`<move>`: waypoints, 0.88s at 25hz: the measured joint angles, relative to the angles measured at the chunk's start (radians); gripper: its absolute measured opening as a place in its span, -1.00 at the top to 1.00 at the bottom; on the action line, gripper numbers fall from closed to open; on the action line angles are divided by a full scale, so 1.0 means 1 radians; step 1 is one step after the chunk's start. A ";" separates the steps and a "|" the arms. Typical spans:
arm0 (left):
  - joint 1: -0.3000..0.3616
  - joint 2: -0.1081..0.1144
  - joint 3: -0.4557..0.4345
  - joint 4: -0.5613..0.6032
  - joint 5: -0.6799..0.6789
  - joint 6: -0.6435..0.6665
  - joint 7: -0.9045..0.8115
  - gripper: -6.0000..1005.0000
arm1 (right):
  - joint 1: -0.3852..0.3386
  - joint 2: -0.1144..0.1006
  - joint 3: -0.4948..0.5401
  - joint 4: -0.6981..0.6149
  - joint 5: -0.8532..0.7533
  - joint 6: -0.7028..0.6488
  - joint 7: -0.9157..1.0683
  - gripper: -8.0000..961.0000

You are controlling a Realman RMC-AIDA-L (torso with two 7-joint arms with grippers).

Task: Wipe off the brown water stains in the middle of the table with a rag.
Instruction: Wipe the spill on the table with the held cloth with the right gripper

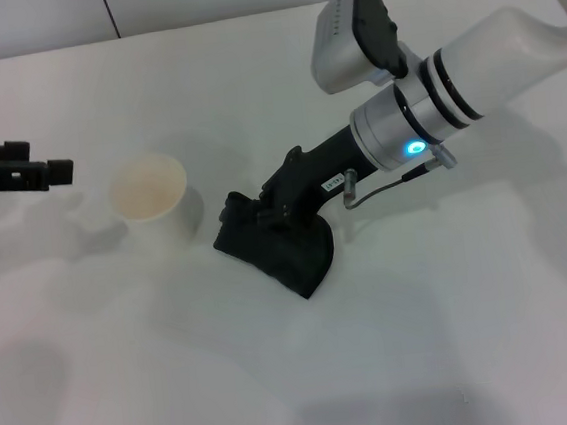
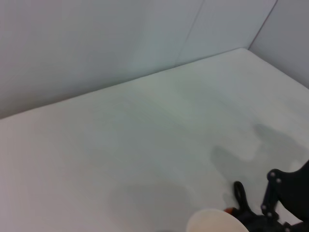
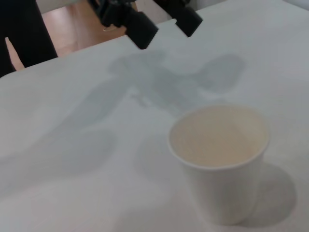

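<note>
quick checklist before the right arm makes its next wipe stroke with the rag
1. Right gripper down on the rag: ok, it presses into the black cloth on the table.
2. Firm grip on the rag: cannot tell, the fingers are buried in the folds.
3. Brown water stains located: not ok, none shows in the head view; only an orange speck shows beside the cup in the left wrist view.
4. Paper cup clear of the stroke: not ok, it stands upright close beside the rag.
5. Left gripper out of the way: ok, open beyond the cup.
</note>
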 joint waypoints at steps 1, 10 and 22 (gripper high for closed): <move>0.000 -0.001 0.000 0.001 0.006 0.001 -0.001 -0.77 | 0.000 0.000 0.000 -0.008 0.000 0.014 -0.001 0.73; -0.001 -0.008 0.000 0.001 0.025 0.002 0.000 -0.77 | 0.003 -0.004 0.001 -0.011 0.006 0.033 -0.012 0.73; -0.016 -0.012 0.000 0.001 0.056 0.009 -0.002 -0.78 | 0.003 -0.004 0.008 -0.011 0.015 0.112 -0.040 0.73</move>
